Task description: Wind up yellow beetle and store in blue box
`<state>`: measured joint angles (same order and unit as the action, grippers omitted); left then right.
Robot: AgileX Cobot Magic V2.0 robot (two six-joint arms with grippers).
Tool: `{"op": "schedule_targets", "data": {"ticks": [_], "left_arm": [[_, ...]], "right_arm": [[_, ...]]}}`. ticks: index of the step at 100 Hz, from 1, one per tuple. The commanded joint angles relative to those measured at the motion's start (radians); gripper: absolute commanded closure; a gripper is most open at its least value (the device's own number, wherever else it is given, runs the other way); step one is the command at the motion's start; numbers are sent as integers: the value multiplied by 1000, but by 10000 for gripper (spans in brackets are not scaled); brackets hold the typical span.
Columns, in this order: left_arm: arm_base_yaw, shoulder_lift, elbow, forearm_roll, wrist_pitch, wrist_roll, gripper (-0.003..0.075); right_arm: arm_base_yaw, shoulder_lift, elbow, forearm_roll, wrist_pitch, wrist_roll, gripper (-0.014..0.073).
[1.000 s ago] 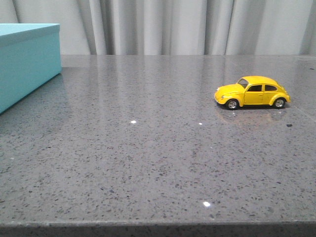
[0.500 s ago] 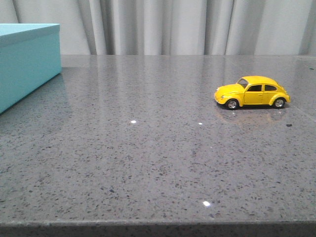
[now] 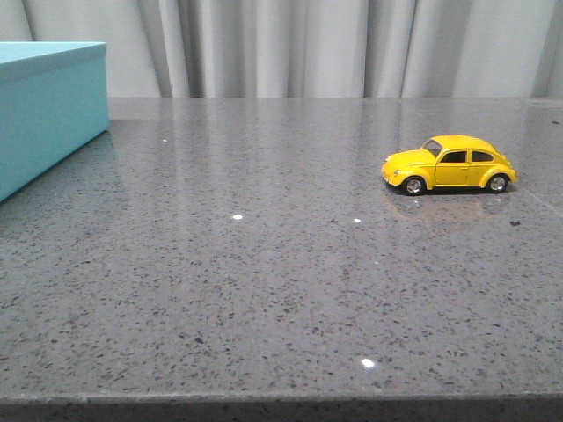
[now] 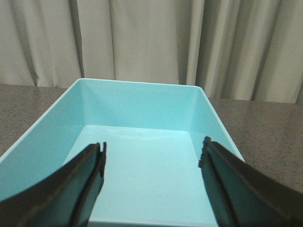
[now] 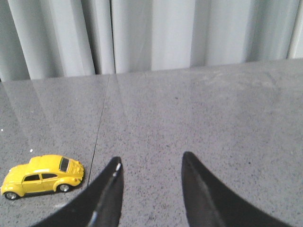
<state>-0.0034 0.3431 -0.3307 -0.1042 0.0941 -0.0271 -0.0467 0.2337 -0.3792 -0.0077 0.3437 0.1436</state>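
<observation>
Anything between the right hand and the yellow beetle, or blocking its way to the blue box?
Nothing visible. Bare table separates the open right hand from the yellow beetle, and the beetle from the blue box, which is open on top.

1. The surface (image 3: 264, 264) is a glossy grey speckled stone top reaching back to pale curtains.
2. The yellow beetle (image 3: 449, 164) stands on its four wheels at the right, nose pointing left.
3. The blue box (image 3: 48, 110) rests at the far left, well apart from the car; it is open-topped.
</observation>
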Motion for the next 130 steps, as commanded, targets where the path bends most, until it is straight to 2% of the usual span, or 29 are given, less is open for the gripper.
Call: {"op": "schedule_targets", "data": {"ticks": [1, 17, 36, 57, 94, 130], "left_arm": [[-6, 15, -40, 0, -78, -5, 281], [-6, 27, -78, 3, -12, -5, 277], [-6, 84, -165, 5, 66, 27, 277], [-6, 139, -220, 1, 73, 27, 277], [-6, 146, -237, 1, 89, 27, 277], [-6, 146, -237, 1, 120, 27, 277]], "right_arm": [[-1, 53, -76, 8, 0, -4, 272], [0, 155, -164, 21, 62, -4, 263], [0, 302, -286, 47, 138, -4, 120], [27, 485, -442, 81, 274, -4, 51], [220, 864, -724, 86, 523, 1, 41], [354, 1178, -958, 87, 589, 93, 41]]}}
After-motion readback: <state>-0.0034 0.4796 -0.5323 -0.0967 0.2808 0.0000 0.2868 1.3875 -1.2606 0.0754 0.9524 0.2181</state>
